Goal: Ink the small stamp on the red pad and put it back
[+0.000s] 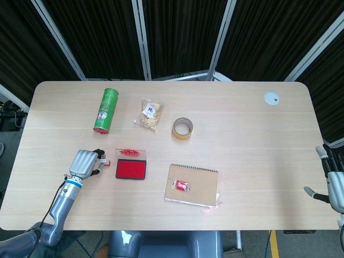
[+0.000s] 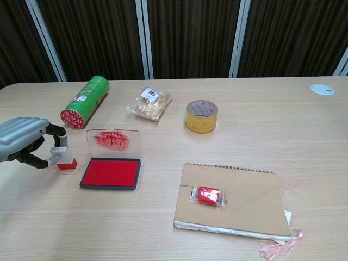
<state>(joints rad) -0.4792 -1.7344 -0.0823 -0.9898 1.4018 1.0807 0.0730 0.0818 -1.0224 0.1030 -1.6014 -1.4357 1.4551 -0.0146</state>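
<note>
Left hand at the left edge of the chest view pinches the small stamp, which sits just left of the open red pad on the desk. Right hand, lower right of the head view, holds nothing, fingers apart.
</note>
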